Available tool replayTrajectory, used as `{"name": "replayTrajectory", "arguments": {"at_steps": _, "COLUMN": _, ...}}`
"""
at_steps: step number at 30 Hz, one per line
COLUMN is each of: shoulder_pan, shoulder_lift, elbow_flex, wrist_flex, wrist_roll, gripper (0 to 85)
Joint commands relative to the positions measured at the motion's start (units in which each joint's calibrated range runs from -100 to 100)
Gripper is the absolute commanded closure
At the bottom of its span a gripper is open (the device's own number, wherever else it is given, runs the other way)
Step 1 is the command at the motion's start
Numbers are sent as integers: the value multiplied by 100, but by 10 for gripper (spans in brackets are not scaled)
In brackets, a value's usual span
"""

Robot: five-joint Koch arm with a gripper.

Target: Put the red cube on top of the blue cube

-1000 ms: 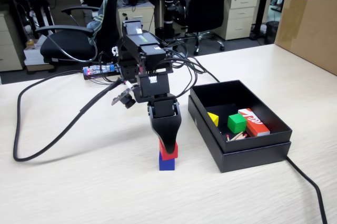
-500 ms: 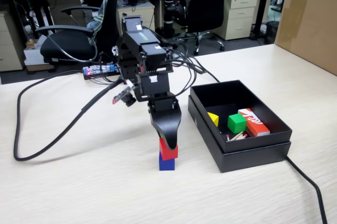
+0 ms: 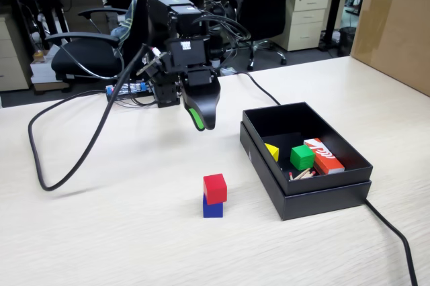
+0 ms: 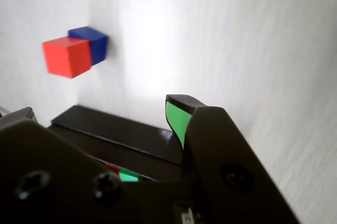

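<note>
Low in the fixed view's centre, red cube (image 3: 215, 188) sits atop blue cube (image 3: 213, 207); gripper (image 3: 200, 122), empty, hangs above, jaw gap untellable; task looks done.

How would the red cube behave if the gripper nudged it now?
The red cube sits slightly askew on the blue cube, so a side nudge would probably slide it off. Flat faces suggest it tumbles, not rolls. It looks solid and matte, so likely rigid, not slippery.

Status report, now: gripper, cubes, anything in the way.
Gripper raised clear of the stack, empty; jaw state unclear. Red cube sits on blue cube, slightly offset. Black box stands beside the stack, not touching.
</note>
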Motion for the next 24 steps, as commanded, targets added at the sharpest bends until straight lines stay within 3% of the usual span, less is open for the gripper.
{"name": "replayTrajectory", "arguments": {"at_steps": 1, "shoulder_pan": 0, "shoulder_lift": -1483, "elbow_flex": -405, "wrist_flex": 362, "wrist_roll": -34, "gripper": 371}}
{"name": "replayTrajectory", "arguments": {"at_steps": 6, "shoulder_pan": 10, "shoulder_lift": -2940, "elbow_flex": -1819, "wrist_flex": 492, "wrist_roll": -29, "gripper": 371}}
{"name": "replayTrajectory", "arguments": {"at_steps": 12, "shoulder_pan": 29, "shoulder_lift": -4546, "elbow_flex": -3968, "wrist_flex": 1736, "wrist_roll": -73, "gripper": 376}}
{"name": "replayTrajectory", "arguments": {"at_steps": 24, "shoulder_pan": 15, "shoulder_lift": -6061, "elbow_flex": -6507, "wrist_flex": 3049, "wrist_roll": -78, "gripper": 372}}
